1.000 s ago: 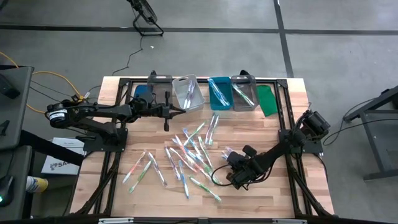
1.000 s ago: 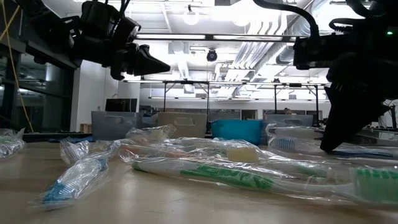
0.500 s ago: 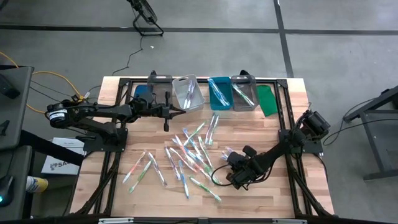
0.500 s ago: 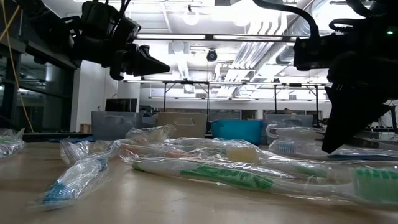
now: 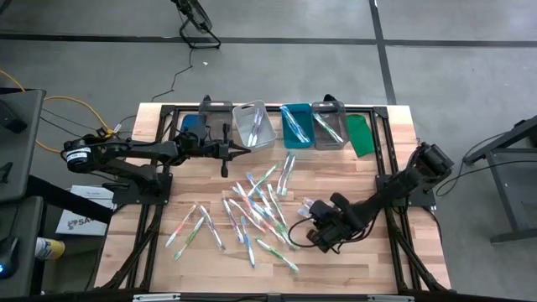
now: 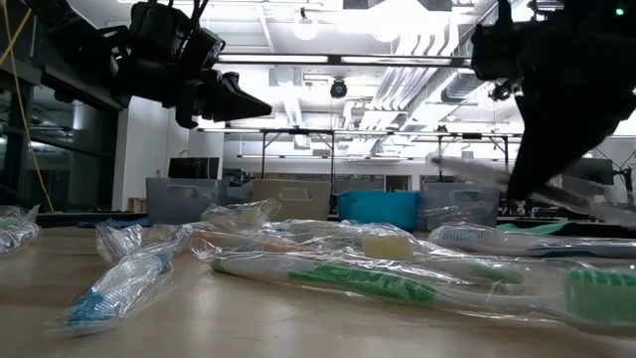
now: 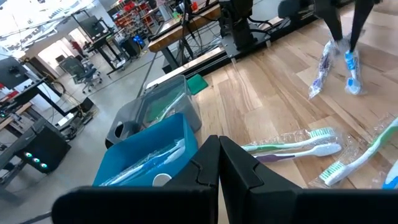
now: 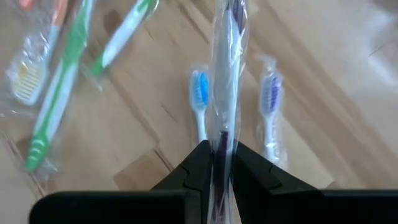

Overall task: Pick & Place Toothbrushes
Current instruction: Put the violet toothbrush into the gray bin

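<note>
A pale wooden slatted table (image 5: pixel 352 176) stands on a grey floor, with a row of rectangular plastic bins at its far edge: a grey bin (image 5: pixel 215 117), a clear bin (image 5: pixel 254 126), a teal bin (image 5: pixel 295 126) and a second grey bin (image 5: pixel 328 125); the last three hold a few brushes. Over a dozen thin wrapped toothbrushes (image 5: pixel 256 205) with green, blue and purple accents lie scattered across the middle of the table. The right gripper (image 5: pixel 309 236) is low over the right side of that scatter; its jaws are closed to a narrow gap on a clear-wrapped toothbrush with a dark purple handle (image 8: pixel 226 74), lifted clear of the wood, above a blue-bristled brush (image 8: pixel 199 99) and a purple-bristled brush (image 8: pixel 269 106) lying below. The left gripper (image 5: pixel 246 149) hangs beside the clear bin, fingers pressed together with nothing between them.
</note>
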{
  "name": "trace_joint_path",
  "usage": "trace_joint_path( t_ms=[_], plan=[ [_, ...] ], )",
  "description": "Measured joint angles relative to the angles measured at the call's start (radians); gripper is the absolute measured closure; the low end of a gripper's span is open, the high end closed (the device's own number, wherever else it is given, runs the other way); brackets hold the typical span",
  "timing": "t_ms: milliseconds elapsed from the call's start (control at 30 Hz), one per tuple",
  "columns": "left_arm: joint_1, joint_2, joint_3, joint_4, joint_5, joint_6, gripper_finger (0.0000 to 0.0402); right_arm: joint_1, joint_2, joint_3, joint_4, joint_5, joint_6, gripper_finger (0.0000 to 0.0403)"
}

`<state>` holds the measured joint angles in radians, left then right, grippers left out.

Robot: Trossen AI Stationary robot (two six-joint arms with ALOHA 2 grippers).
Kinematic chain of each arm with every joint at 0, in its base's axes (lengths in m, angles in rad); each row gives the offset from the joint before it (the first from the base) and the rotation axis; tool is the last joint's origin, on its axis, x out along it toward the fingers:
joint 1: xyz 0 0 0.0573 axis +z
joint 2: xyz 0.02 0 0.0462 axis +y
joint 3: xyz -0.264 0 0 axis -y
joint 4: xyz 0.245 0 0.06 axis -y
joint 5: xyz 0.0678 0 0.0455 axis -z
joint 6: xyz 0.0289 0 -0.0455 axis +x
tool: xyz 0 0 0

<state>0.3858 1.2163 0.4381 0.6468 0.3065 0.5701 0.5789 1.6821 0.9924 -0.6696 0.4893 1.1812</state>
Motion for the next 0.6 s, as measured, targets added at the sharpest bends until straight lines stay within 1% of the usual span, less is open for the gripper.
trace_joint_path(
  t_ms=[133,300,467,600],
  plan=[
    [0.0,0.0,0.0,0.0,0.0,-0.003,0.04,-0.015,-0.02,0.0,-0.003,0.011,0.0,0.0354],
    [0.0,0.0,0.0,0.0,0.0,-0.003,0.04,-0.048,-0.025,0.001,0.025,0.12,-0.017,0.0354],
    [0.0,0.0,0.0,0.0,0.0,-0.003,0.04,-0.105,-0.025,0.001,0.079,0.185,-0.101,0.0354],
    [0.0,0.0,0.0,0.0,0.0,-0.007,0.04,-0.176,-0.025,0.001,0.174,0.197,-0.209,0.0361]
  ],
)
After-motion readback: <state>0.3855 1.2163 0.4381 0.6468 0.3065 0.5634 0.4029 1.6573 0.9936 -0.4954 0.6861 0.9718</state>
